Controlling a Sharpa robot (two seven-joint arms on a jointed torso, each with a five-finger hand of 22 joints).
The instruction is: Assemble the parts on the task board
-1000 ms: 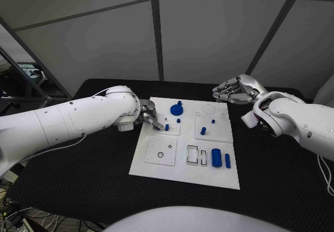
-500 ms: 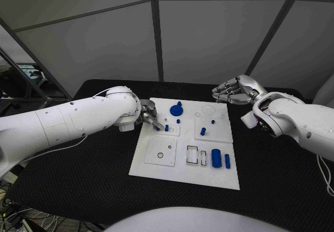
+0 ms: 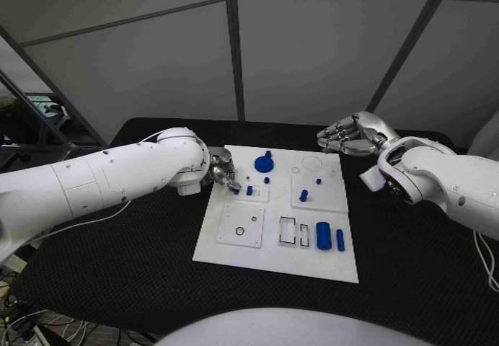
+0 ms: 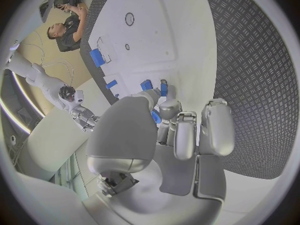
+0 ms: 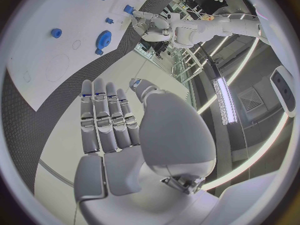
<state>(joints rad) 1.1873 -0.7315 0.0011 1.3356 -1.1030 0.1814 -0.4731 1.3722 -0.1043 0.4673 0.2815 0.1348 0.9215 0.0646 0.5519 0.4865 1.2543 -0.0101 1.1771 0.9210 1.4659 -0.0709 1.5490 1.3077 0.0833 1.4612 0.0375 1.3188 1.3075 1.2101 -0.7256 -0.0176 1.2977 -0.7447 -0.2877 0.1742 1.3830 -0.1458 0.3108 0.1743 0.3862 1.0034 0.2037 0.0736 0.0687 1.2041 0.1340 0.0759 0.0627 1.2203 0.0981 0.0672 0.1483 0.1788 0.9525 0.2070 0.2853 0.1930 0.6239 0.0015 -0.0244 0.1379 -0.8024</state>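
Observation:
The white task board (image 3: 275,256) lies mid-table. My left hand (image 3: 223,175) hovers at its left edge and pinches a small blue part (image 4: 155,117) between thumb and finger, just beside an upright blue peg (image 3: 249,190). A blue gear (image 3: 264,164) stands at the far end, another peg (image 3: 303,194) near the middle, and a thick cylinder (image 3: 324,236) with a thin bar (image 3: 340,240) lies towards the near right. My right hand (image 3: 353,137) floats beyond the board's far right corner, fingers stretched side by side (image 5: 106,117), holding nothing.
Two rectangular slots (image 3: 288,231) and a square plate with a round hole (image 3: 240,231) lie on the board's near half. Black table (image 3: 125,245) spreads on both sides. Grey wall panels rise behind the table.
My left hand's fingertips have drawn back a little towards the board's left edge. The right hand has stayed put.

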